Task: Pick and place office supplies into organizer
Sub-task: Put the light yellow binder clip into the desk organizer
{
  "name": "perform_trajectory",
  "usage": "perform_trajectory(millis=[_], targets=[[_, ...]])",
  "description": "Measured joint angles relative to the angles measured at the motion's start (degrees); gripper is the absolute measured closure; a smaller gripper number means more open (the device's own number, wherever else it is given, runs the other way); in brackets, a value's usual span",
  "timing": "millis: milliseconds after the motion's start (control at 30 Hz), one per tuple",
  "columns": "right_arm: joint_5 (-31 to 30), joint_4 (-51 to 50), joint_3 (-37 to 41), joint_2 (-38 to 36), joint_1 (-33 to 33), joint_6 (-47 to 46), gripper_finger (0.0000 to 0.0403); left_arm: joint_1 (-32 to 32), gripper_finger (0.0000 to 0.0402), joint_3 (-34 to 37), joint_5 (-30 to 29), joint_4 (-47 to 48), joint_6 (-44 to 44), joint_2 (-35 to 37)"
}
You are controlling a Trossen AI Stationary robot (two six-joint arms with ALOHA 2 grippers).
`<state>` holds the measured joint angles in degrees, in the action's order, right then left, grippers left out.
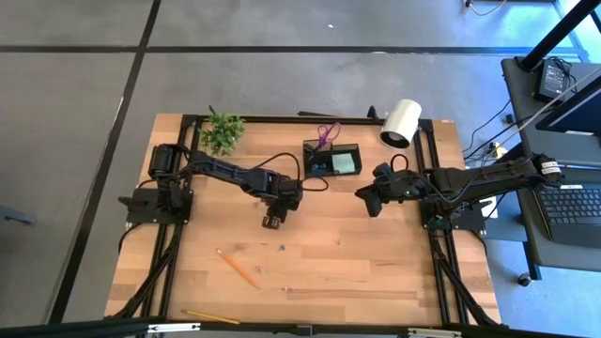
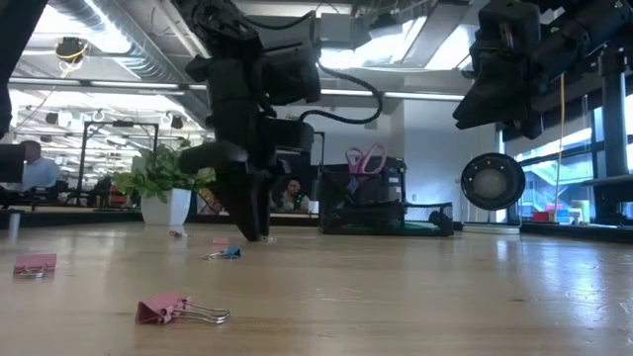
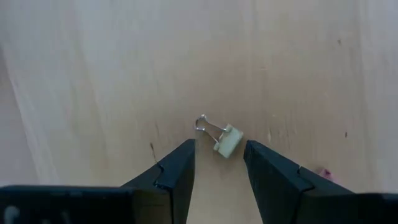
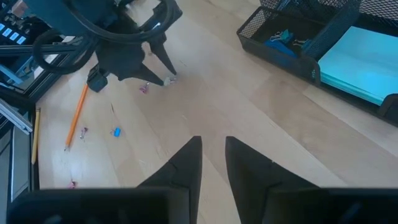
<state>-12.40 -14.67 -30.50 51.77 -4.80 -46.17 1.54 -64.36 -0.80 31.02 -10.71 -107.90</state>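
Cream binder clip (image 3: 225, 139) lies on the tabletop (image 3: 93, 81) between my left hand's (image 3: 219, 163) spread fingers; right hand (image 4: 212, 163), narrowly parted and empty, hovers at three o'clock

No readable text, label, brand or number is showing in any view. The laptop (image 1: 569, 201) keys beside the table are showing no legible characters. Nothing on the organizer (image 1: 332, 158) is reading as print.

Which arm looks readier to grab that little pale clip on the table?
The left. Its fingers stand open right over the pale binder clip, nearly straddling it. The right gripper hangs apart near the organizer, holding nothing.
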Motion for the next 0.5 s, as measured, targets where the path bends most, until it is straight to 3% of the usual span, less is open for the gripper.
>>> perform_trajectory(millis=[333, 500], targets=[[0.4, -0.64, 0.0, 0.01, 0.0, 0.15, 0.0327, 0.07, 0.026, -0.09, 6.54, -0.37, 17.05, -0.02], [0.48, -1.42, -0.02, -0.01, 0.0, 0.17, 0.0327, 0.0, 0.0261, -0.02, 5.54, -2.14, 28.42, -0.02]])
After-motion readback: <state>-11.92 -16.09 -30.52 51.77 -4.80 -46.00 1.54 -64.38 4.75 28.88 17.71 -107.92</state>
